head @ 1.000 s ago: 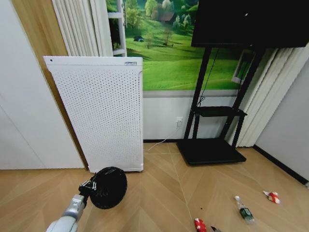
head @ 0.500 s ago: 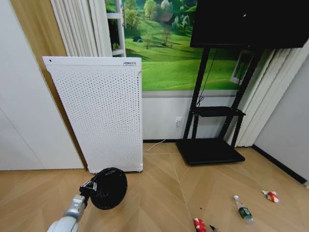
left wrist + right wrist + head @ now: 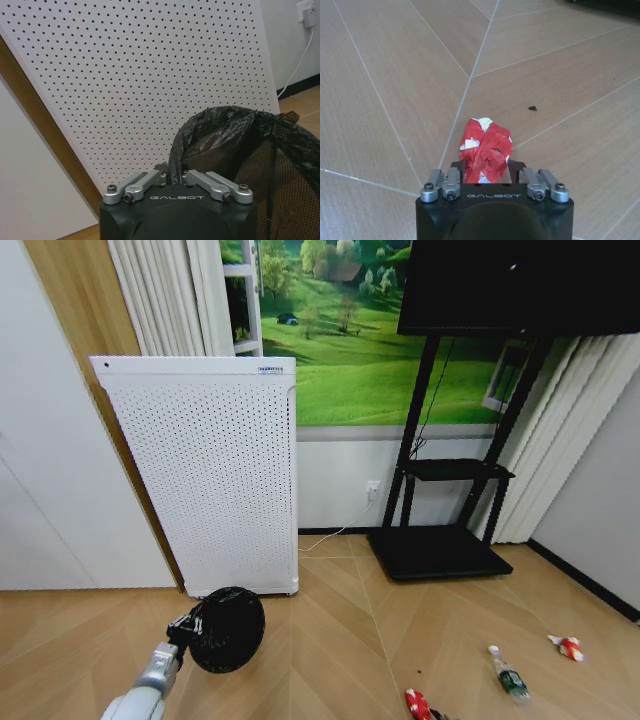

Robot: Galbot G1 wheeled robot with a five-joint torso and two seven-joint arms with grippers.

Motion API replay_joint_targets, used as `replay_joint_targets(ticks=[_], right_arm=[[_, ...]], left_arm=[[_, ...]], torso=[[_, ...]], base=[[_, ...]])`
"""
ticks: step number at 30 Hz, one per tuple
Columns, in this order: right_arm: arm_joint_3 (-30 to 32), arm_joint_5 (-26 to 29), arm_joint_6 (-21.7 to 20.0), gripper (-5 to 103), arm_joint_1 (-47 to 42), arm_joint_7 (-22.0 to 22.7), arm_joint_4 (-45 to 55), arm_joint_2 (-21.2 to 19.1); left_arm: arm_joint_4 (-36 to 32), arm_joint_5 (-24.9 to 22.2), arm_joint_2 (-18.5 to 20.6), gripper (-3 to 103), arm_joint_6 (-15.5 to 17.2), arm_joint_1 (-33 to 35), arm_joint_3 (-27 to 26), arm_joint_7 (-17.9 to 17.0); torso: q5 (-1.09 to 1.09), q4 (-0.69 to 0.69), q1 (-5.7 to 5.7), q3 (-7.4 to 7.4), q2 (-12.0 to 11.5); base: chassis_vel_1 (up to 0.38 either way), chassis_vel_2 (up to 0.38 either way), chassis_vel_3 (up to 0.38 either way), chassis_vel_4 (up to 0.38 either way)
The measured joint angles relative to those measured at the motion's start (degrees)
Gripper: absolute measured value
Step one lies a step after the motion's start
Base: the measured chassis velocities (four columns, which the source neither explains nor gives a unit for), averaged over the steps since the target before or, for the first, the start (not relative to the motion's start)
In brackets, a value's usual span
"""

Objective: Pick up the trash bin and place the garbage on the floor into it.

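The trash bin (image 3: 226, 628), black wire mesh with a black bag liner, hangs tilted just above the floor in front of the white perforated box. My left gripper (image 3: 186, 629) is shut on its rim; the left wrist view shows the gripper (image 3: 172, 176) pinching the liner over the bin (image 3: 250, 150). Garbage lies on the floor at the right: a crumpled red-and-white wrapper (image 3: 415, 703), a clear bottle (image 3: 509, 674) with a green label, and a red-and-white wrapper (image 3: 567, 646). My right gripper (image 3: 488, 169) is low over the crumpled wrapper, open, one finger on each side.
The tall white perforated box (image 3: 210, 480) leans against the wall behind the bin. A black TV stand (image 3: 440, 550) with a wide base stands at the back right. Curtains hang at both sides. Bare wood floor (image 3: 330, 640) lies between the bin and the garbage.
The whole head view shifts slightly, so the camera moved. The bin stays held in my left gripper and the garbage has not moved.
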Motion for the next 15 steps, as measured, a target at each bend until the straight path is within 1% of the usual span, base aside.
replay_joint_targets(ticks=[1, 4, 7, 8, 10, 15], right_arm=[[0.1, -0.31, 0.27, 42, -0.04, 0.01, 0.05, 0.06], [0.13, -0.49, 0.53, 40, -0.04, 0.03, 0.05, 0.1], [0.29, -0.68, 0.93, 30, -0.08, 0.03, 0.47, 0.04], [0.29, -0.68, 0.93, 30, -0.08, 0.03, 0.47, 0.04], [0.87, -0.69, 0.96, 24, -0.41, 0.03, 1.46, -0.3], [1.79, -0.88, 0.97, 22, -1.05, 0.01, 2.73, -0.8]], left_arm=[[0.03, 0.01, -0.07, 6, -0.04, 0.0, 0.0, -0.01], [0.05, 0.02, -0.11, 6, -0.07, 0.0, -0.02, -0.04], [0.13, 0.03, -0.13, 6, -0.15, -0.02, -0.14, -0.08], [0.13, 0.03, -0.13, 6, -0.15, -0.02, -0.14, -0.08], [0.17, 0.03, -0.14, 6, -0.23, -0.09, -0.21, -0.1], [0.2, 0.04, -0.34, 6, -0.33, -0.18, -0.2, -0.1]], torso=[[-0.03, 0.0, 0.0, 0.0, 0.01], [-0.04, 0.0, 0.0, 0.0, 0.01], [-0.03, 0.0, 0.0, 0.0, 0.02], [-0.03, 0.0, 0.0, 0.0, 0.02], [-0.03, 0.01, 0.0, -0.01, 0.02], [-0.04, 0.0, 0.0, -0.01, 0.03]], base=[[0.0, 0.0, 0.0, 0.0], [0.0, 0.0, 0.0, 0.0], [0.0, 0.0, 0.0, 0.0], [0.0, 0.0, 0.0, 0.0], [0.0, 0.0, 0.0, 0.0], [0.0, 0.0, 0.0, 0.0]])
